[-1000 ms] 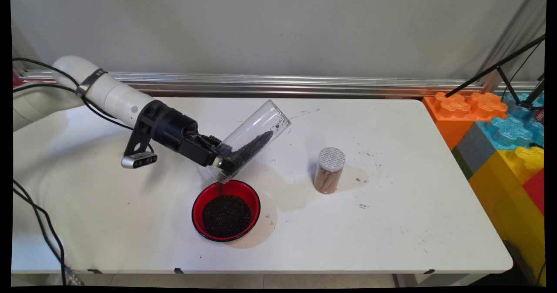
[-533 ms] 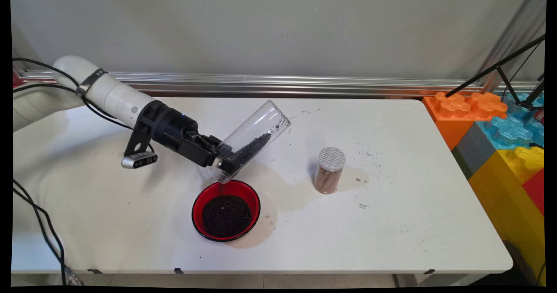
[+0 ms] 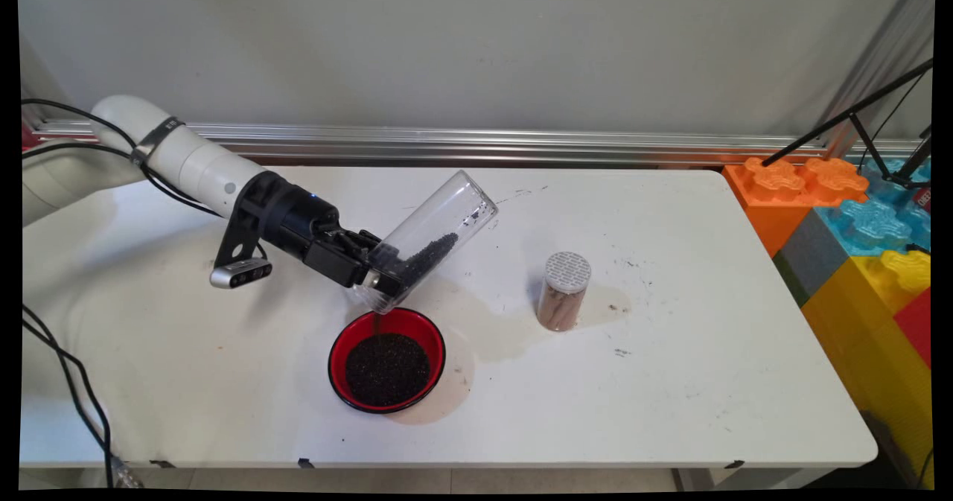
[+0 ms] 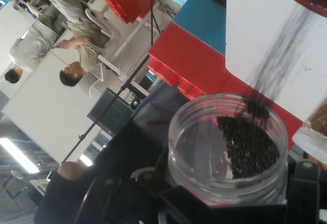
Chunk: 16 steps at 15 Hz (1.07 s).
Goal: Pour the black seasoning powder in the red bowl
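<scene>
The clear plastic cylindrical jar (image 3: 428,240), tilted mouth-down left of the frame's centre, holds a dwindling heap of fine black grains (image 3: 429,252) that stream from its threaded mouth (image 4: 227,147). It looks light, rigid and smooth-walled, likely slippery, so a hold low on the body near the mouth suits it. The black two-finger tool (image 3: 374,272) is clamped there. Just below sits the round red bowl (image 3: 387,359), filled with dark grains. To the right stands a small clear jar of brown powder with a perforated white lid (image 3: 563,292). The bowl and small jar rest on the stained white table (image 3: 670,382); coloured toy blocks (image 3: 856,233) lie at the right.
</scene>
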{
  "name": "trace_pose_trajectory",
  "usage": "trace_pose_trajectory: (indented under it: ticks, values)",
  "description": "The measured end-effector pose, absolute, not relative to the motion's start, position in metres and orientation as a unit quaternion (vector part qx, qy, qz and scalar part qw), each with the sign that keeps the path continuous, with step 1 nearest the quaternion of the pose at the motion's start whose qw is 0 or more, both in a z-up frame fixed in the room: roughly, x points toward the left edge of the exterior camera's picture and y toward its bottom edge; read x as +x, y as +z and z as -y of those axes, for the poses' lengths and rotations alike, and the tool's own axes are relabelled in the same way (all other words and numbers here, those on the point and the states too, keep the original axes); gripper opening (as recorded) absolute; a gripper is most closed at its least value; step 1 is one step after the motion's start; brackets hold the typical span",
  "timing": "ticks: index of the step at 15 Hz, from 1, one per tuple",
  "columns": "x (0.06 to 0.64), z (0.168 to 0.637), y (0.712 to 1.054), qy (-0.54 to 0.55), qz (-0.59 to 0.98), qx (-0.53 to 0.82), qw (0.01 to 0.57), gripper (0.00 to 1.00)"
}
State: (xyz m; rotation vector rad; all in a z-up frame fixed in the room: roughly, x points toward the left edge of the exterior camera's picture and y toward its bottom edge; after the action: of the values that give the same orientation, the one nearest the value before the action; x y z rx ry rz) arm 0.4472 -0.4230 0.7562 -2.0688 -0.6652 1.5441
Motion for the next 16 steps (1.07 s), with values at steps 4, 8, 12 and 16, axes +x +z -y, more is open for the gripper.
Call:
trace_pose_trajectory:
  ticks: [4, 8, 12, 16]
  values:
    - [0.4472, 0.4232, 0.7567, 0.566, 0.233, -0.756, 0.231, 0.0]
    - [0.4468, 0.4236, 0.7576, 0.57, 0.223, -0.758, 0.225, 0.0]
    - [0.4467, 0.4241, 0.7588, 0.574, 0.213, -0.759, 0.22, 0.0]
    - [0.4467, 0.4248, 0.76, 0.578, 0.203, -0.761, 0.214, 0.0]
